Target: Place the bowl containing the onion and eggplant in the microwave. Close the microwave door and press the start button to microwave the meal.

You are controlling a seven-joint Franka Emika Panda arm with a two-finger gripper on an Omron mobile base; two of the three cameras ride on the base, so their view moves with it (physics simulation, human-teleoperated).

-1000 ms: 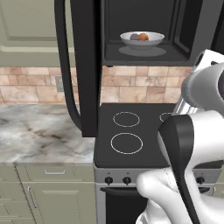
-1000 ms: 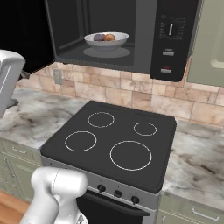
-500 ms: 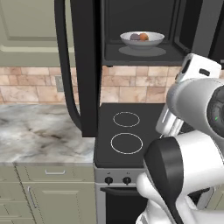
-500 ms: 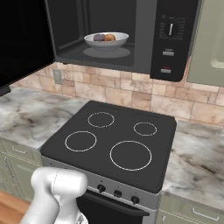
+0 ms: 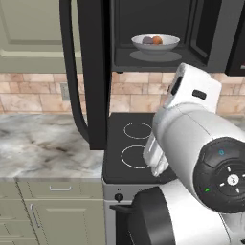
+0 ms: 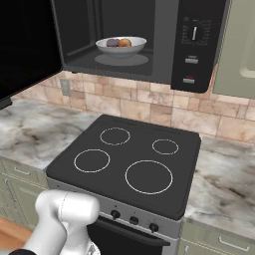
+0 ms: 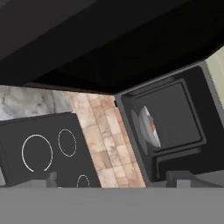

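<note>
The white-grey bowl (image 5: 155, 42) (image 6: 121, 45) sits inside the open microwave (image 5: 162, 33) (image 6: 149, 40), with the orange-brown onion (image 5: 157, 40) (image 6: 125, 43) and the dark eggplant (image 5: 148, 40) (image 6: 113, 43) in it. The microwave door (image 5: 93, 72) (image 6: 25, 45) stands swung out to the left, its curved bar handle (image 5: 71, 72) facing the counter. My gripper (image 7: 114, 180) is open, its fingertips (image 7: 41, 179) wide apart and holding nothing. In the rolled hand view it looks at the cavity and the bowl (image 7: 146, 127) from beside the door (image 7: 87, 39).
A black stovetop (image 6: 129, 159) (image 5: 131, 148) with white rings lies under the microwave, knobs along its front. Marble counter (image 5: 43, 148) (image 6: 219, 174) runs on both sides, with a brick backsplash behind. The microwave's control panel (image 6: 195, 45) is on its right. My arm's bulky white links (image 5: 201, 153) rise over the stove's right half.
My arm has swung in front of the stove in the left base view, its hand turning up towards the microwave. Bowl and door have not moved.
</note>
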